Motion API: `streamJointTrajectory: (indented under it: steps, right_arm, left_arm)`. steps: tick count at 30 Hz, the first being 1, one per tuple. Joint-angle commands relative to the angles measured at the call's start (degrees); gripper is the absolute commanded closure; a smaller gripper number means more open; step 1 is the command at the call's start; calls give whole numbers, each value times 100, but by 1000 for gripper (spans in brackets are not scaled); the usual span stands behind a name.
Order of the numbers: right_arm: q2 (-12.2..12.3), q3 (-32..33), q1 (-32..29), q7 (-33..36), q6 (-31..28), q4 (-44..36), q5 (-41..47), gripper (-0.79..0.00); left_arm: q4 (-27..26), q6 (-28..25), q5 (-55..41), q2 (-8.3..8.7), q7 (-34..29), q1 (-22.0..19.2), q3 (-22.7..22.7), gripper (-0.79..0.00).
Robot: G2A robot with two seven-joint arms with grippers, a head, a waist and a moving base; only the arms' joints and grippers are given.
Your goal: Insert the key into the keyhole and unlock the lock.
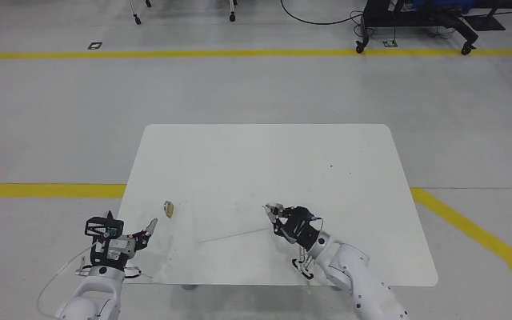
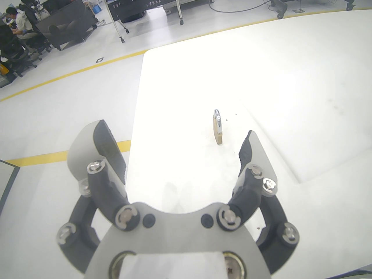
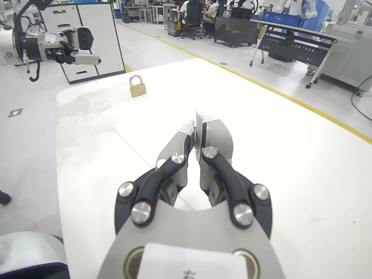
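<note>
Brass padlock upright at table's left; key pinched in right gripper.

You have the small brass padlock with a silver shackle (image 1: 169, 209) (image 2: 218, 130) (image 3: 137, 87) standing on the white rectangular table (image 1: 320, 160), near its left edge. The left gripper (image 1: 148, 230) (image 2: 175, 131) sits near it, opened wide and holding nothing. The right gripper (image 1: 274, 213) (image 3: 197, 126), well apart toward the front middle, is clamped on 1 thin flat silver key (image 3: 199, 116).
</note>
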Motion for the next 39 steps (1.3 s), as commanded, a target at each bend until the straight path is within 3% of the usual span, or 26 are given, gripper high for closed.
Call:
streamJointTrajectory:
  steps: [1,3,4,12,16,18,21,24,28,32,35,39]
  right_arm:
    - [-25,-87,121,47,-284,144,346,0]
    - [-42,-137,275,53,-660,286,714,0]
    - [-50,-159,323,61,-802,347,889,0]
    - [-52,-149,364,62,-1029,401,1168,0]
    - [-52,-149,364,62,-1029,401,1168,0]
    - [-63,-196,320,84,-1119,357,1403,0]
    - [-60,-230,419,273,-1732,475,2009,0]
    - [-58,-268,514,557,-2131,621,2587,0]
    - [-33,-380,647,1164,-2741,844,3437,0]
    - [-13,-569,814,1860,-2760,944,4354,0]
    - [15,-662,919,2213,-2760,960,5014,0]
    - [84,-711,967,2589,-2760,917,5686,0]
  left_arm:
    - [-298,-824,-1458,10,-359,126,-172,-785]
    - [-373,-2183,-3009,72,-1380,120,-373,-785]
    - [-336,-2592,-3565,121,-1978,17,-569,-785]
    - [-330,-2692,-3648,119,-2079,64,-469,-785]
    - [-206,-3648,-5801,177,-3262,-35,-40,-785]
    - [50,-3618,-7521,247,-4443,-364,226,-785]
    - [605,-2645,-10137,370,-6667,-1287,413,-785]
    - [1281,-2350,-11202,401,-7664,-2032,493,-785]
    - [1880,-2455,-11502,350,-7741,-2558,840,-785]
    - [2131,-2654,-11341,284,-7658,-2971,1283,-785]
    - [2182,-3093,-10603,250,-7218,-3087,1514,-668]
    - [2126,-3549,-9582,210,-6500,-3055,1723,-576]
